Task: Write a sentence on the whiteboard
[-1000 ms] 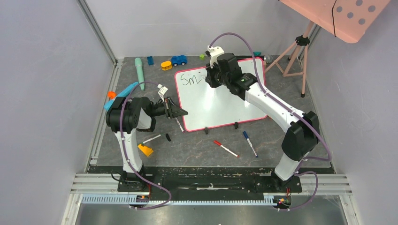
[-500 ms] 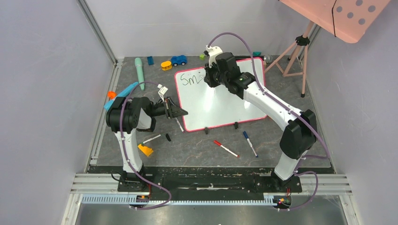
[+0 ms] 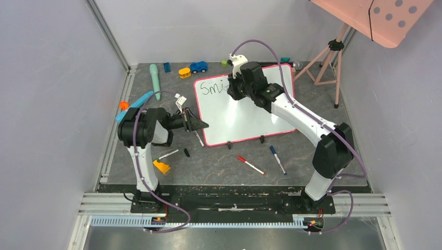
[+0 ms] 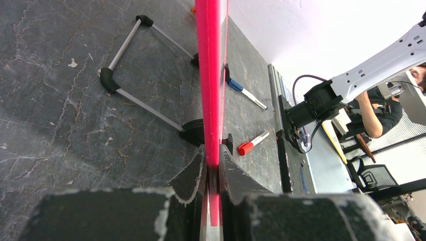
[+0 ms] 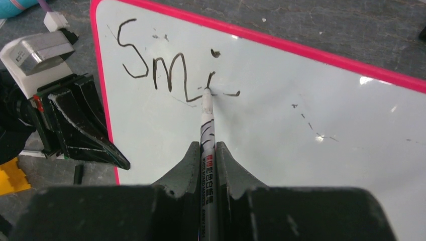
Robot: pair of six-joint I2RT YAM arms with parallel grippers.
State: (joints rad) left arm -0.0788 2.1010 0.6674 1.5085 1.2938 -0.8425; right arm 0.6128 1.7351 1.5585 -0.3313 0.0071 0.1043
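Dark marbled tabletop (image 3: 219,166), grey walls (image 3: 52,78); left gripper (image 4: 213,161) clamped on whiteboard (image 3: 237,119); right gripper (image 5: 207,150) gripping marker (image 5: 206,120)

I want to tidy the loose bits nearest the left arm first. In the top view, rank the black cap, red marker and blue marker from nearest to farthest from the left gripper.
1. Black cap: just toward the bases from the left gripper.
2. Red marker: in front of the whiteboard, near the middle.
3. Blue marker: farther right, toward the right arm.

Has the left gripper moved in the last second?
No. The left gripper sits at the same spot on the whiteboard's left edge, shut on its frame.
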